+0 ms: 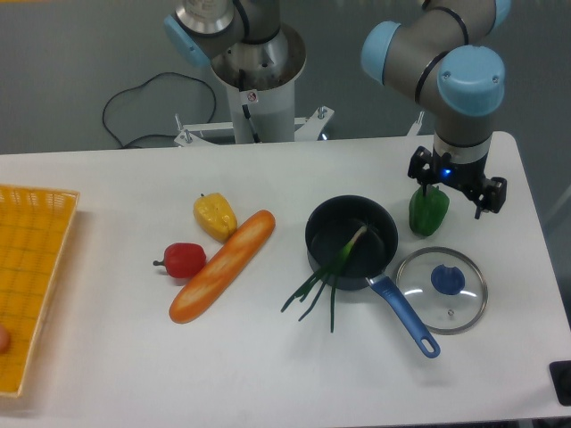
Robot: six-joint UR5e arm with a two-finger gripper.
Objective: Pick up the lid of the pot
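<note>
Counter [134, 374]: spreads everything out flat, likely so each thing can be reached from above.
Arm [455, 85]: reaches in from the far right side, probably to come down over the lid's side.
Yellow basket [36, 201]: set at the left edge, perhaps to collect things out of the way.
Pan [326, 227]: upright, its blue handle [406, 316] slanting toward the near side, likely for an easy grip; it holds green stalks [339, 259].
Pot lid [433, 300]: on the counter just beside the handle, blue knob [448, 280] up, which should give the fingers something to pinch.
End effector [451, 201]: fingers set wide with nothing between them, near the green pepper [429, 214], presumably to leave room for the knob.
Long loaf [223, 267]: apart from the pan, likely just a bystander.
Counter, basket: one each. Arms: two.
Pan, lid, end effector, loaf: one each.
Peppers: two, one green, one yellow [215, 217].
Red fruit or vegetable [185, 260]: one.
Knob: one, on the lid.
</note>
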